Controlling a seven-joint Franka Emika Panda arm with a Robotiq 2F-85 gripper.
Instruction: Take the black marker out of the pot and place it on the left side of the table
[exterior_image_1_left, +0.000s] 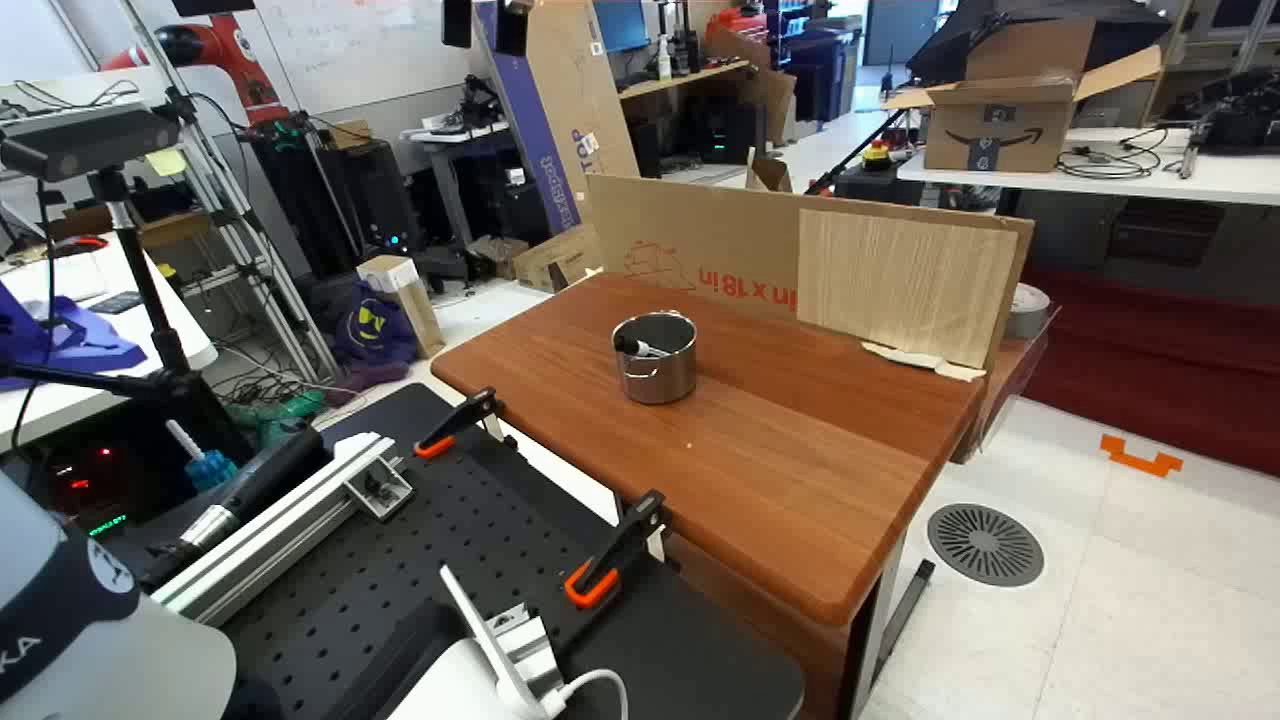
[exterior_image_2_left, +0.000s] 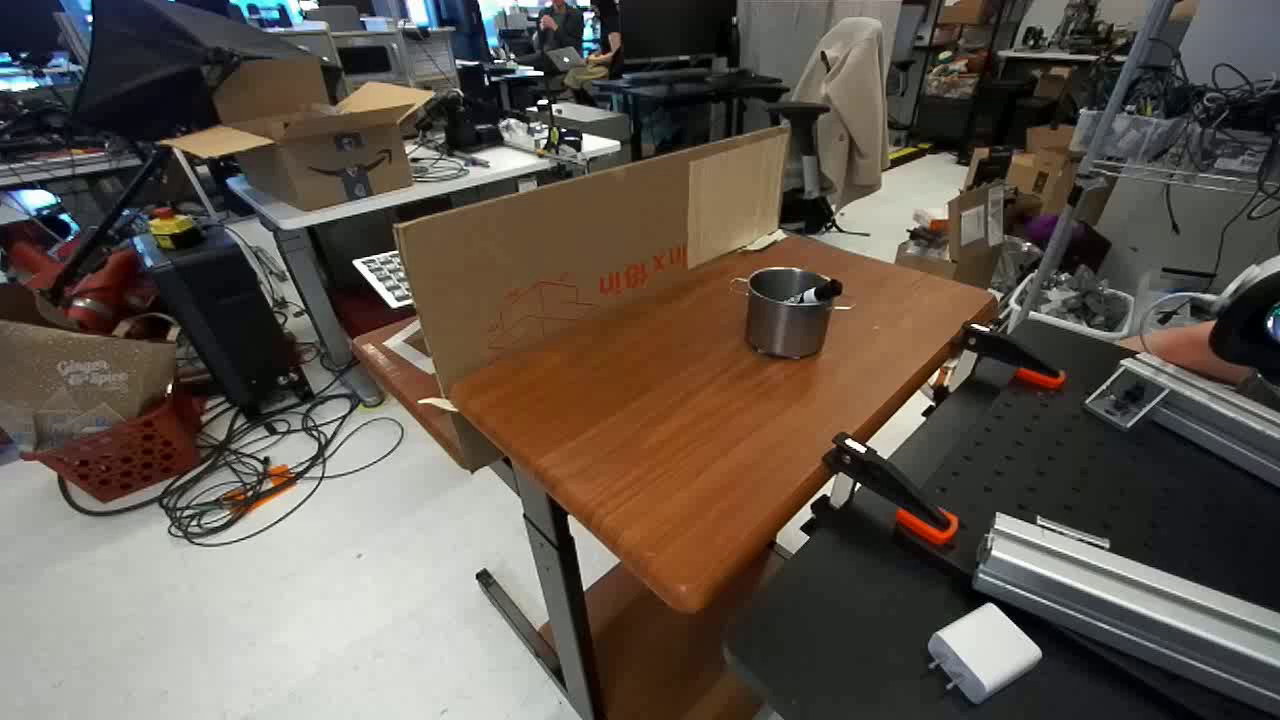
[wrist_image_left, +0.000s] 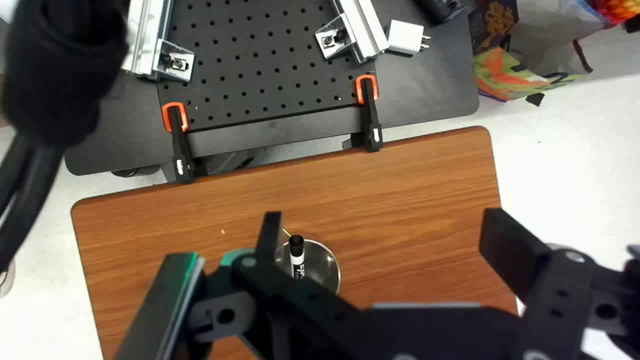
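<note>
The silver pot (exterior_image_1_left: 668, 383) stands upright on the reddish-brown table (exterior_image_1_left: 790, 470) and shows in both exterior views (exterior_image_2_left: 785, 332). The black marker (exterior_image_1_left: 628, 345) leans inside it, its black cap sticking out over the rim (exterior_image_2_left: 826, 290). In the wrist view the marker (wrist_image_left: 296, 250) points cap-up, and the pot (wrist_image_left: 322, 261) is partly hidden by my left-hand finger. My gripper (wrist_image_left: 385, 220) is open, its fingers wide apart with nothing between them. It is high above the table (wrist_image_left: 400, 185), with the pot beside and below the left-hand finger. Two dark shapes at an exterior view's top edge look like its fingertips.
A cardboard panel (exterior_image_1_left: 710, 245) stands along the table's far edge (exterior_image_2_left: 570, 270). A black perforated bench (wrist_image_left: 255, 65) adjoins the near edge, with two orange-tipped clamps (exterior_image_1_left: 605, 570) reaching towards the table. Metal rails (exterior_image_2_left: 1130, 590) and a white charger (exterior_image_2_left: 985, 650) lie on the bench.
</note>
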